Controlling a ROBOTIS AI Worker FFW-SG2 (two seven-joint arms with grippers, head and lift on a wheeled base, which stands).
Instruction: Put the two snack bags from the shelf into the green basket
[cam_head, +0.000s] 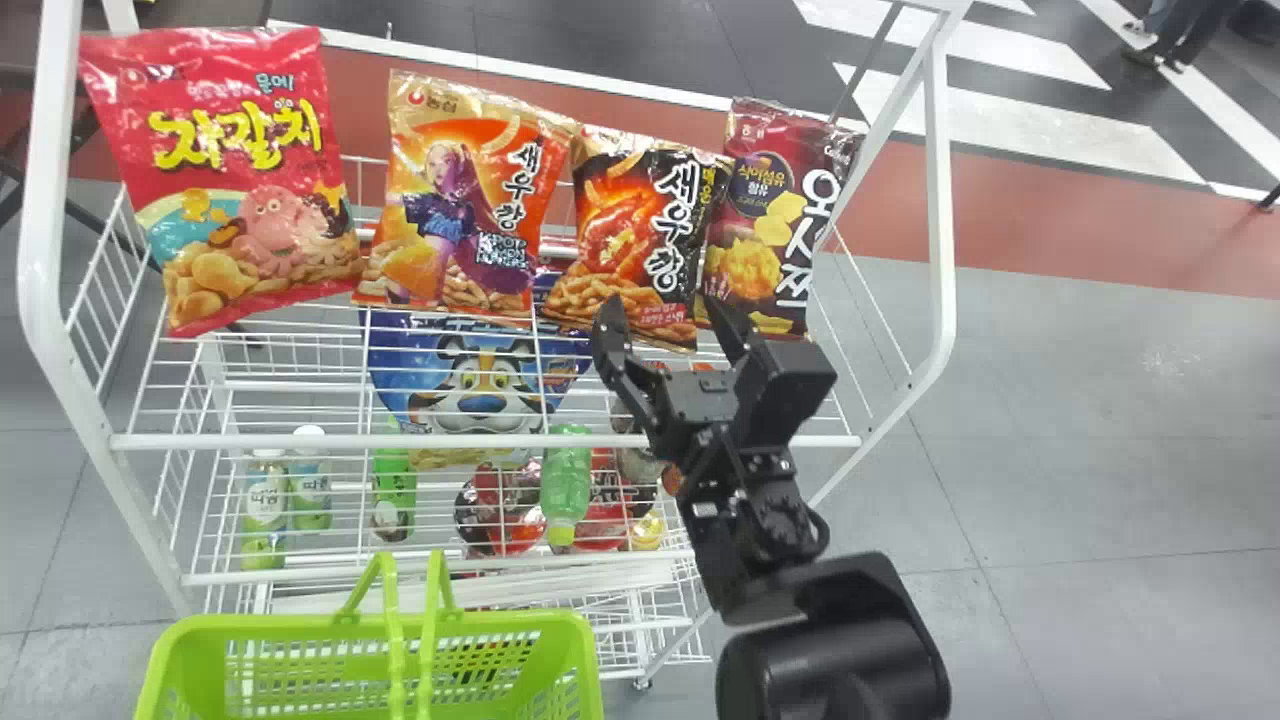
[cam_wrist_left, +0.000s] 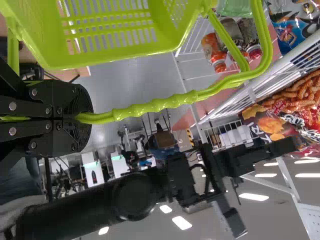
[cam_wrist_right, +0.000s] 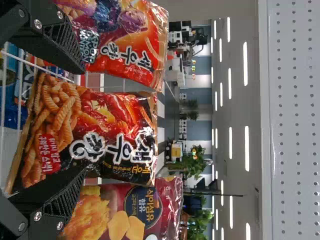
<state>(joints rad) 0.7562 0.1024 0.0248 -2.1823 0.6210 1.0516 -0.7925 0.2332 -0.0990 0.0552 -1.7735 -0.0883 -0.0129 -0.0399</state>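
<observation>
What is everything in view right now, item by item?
Red snack bag: 1, red, top shelf, left end
Orange snack bag: 1, orange, beside the red one
Black-and-orange snack bag: 1, just ahead of the right claw's fingers
Maroon snack bag: 1, maroon, top shelf, right end
Tiger bag: 1, blue, below the top bags
Green bottle: 1, green, lower in rack
Other goods: several, mixed colours, lower in rack
Rack: 1, white
Green basket: 1, green, before the rack
Right claw: 1, black, open
Left claw: 1, black, on basket handle
</observation>
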